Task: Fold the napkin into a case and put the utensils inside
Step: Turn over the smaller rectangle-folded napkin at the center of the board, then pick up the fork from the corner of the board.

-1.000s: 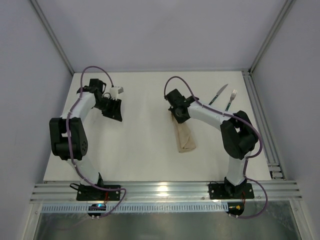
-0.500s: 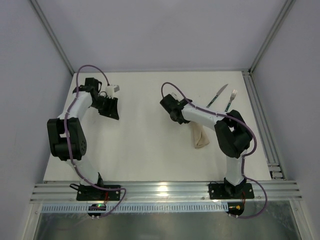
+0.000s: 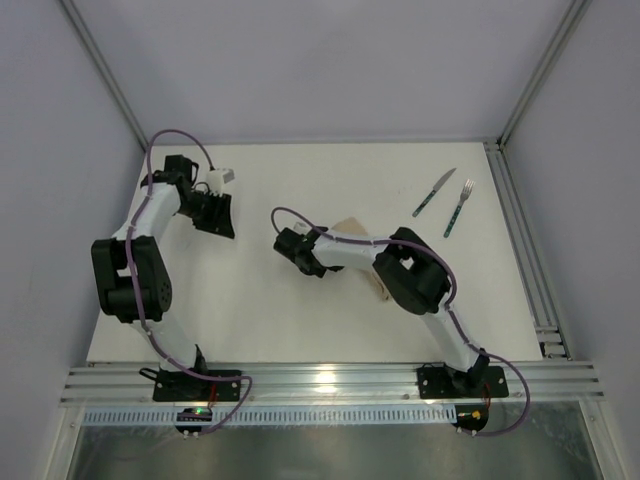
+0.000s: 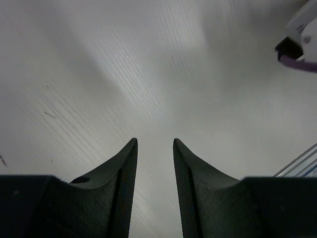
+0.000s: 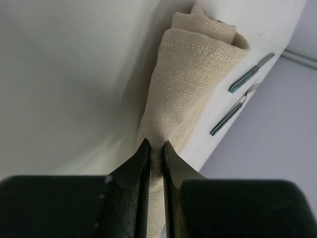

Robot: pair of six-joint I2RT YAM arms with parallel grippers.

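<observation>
One change: right gripper [image 5: 152, 148], jaws pinched on the napkin [image 5: 198, 74], has dragged it toward the centre of the table [image 3: 260, 310], away from the utensils [image 3: 434, 194], folding evidently unfinished; left gripper [image 4: 154, 148] half-open, empty.

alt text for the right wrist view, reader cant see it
The right gripper pinches a fold of the beige napkin, which runs away from it as a loose roll against the white table. Beyond it, the knife and fork lie side by side near the table's edge.
</observation>
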